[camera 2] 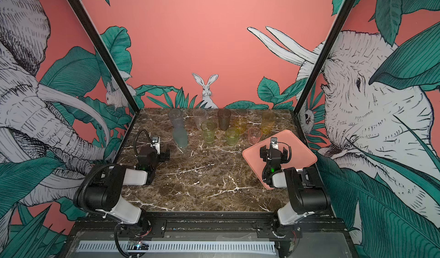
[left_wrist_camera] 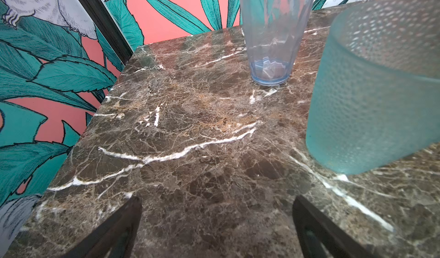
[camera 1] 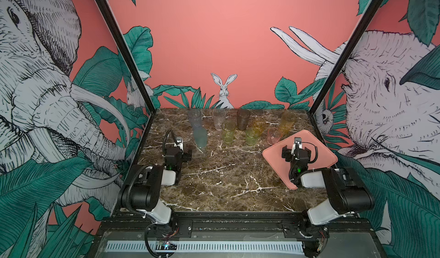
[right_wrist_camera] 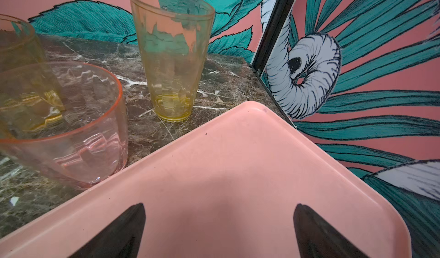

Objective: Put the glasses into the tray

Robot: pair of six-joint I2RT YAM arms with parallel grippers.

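**In both top views:** glasses (camera 1: 243, 122), nine tumblers standing on the marble worktop (camera 1: 226, 173), upper middle of frame, all outside the salmon tray (camera 1: 319, 154) at centre right. Left claw (camera 1: 178, 149) centre left; right claw (camera 1: 296, 149) over the tray.

**Left wrist view:** left claw (left_wrist_camera: 216, 230) wide open, gripping nothing; blue-tinted tumbler (left_wrist_camera: 271, 42) top centre; frosted tumbler (left_wrist_camera: 371, 90) at right.

**Right wrist view:** right claw (right_wrist_camera: 219, 230) wide open above tray (right_wrist_camera: 238, 161); pink tumbler (right_wrist_camera: 66, 126) at left, just beside the tray rim; yellow tumbler (right_wrist_camera: 171, 66) upper centre.
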